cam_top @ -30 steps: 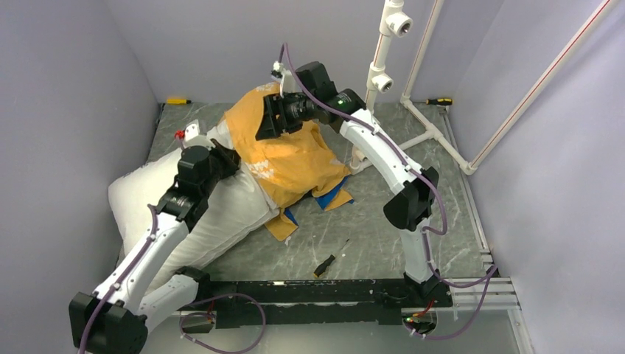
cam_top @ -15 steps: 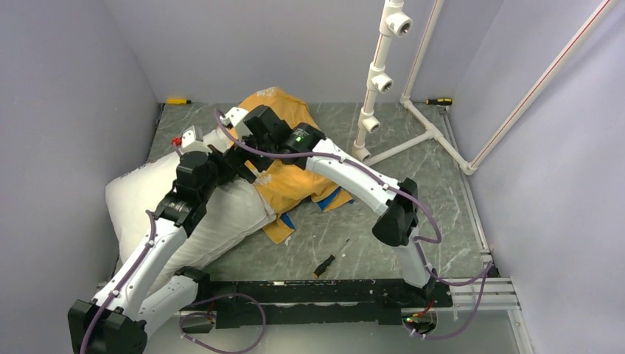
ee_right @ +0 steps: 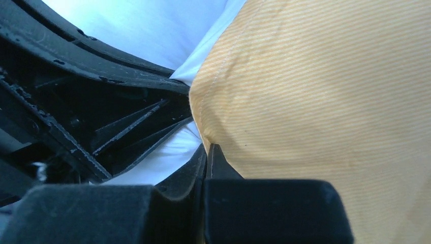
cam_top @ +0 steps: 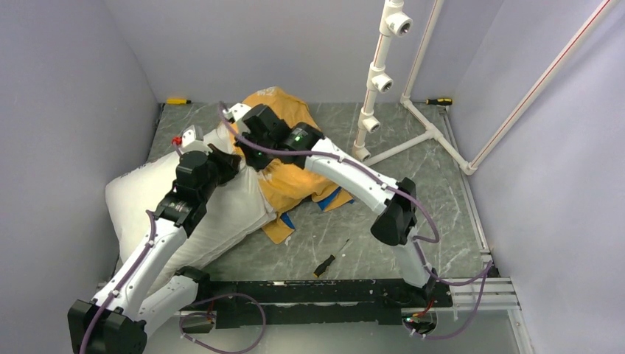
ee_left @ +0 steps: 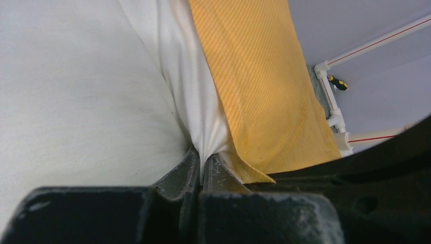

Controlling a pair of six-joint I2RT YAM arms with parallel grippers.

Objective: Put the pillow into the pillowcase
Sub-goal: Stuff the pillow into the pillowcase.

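Note:
The white pillow (cam_top: 140, 195) lies slanting across the left of the table, its far end inside the pillowcase (cam_top: 295, 173), which shows its orange side up with a blue strip at its near edge. My left gripper (cam_top: 225, 158) is shut on a pinched fold of the pillow's white cloth (ee_left: 201, 127), right beside the orange pillowcase (ee_left: 259, 91). My right gripper (cam_top: 249, 155) sits close to the left one. Its jaws (ee_right: 207, 152) are shut on the hem of the orange pillowcase (ee_right: 315, 101), with the white pillow (ee_right: 162, 152) just to the left.
A black screwdriver (cam_top: 328, 259) lies on the grey table near the front. Yellow-handled screwdrivers lie at the back left (cam_top: 177, 100) and back right (cam_top: 439, 101). A white pipe frame (cam_top: 376, 81) stands at the back right. Walls close in on both sides.
My right arm swung down and left from above the pillowcase to its open edge beside the left gripper, and its jaws closed there. The left gripper kept its hold.

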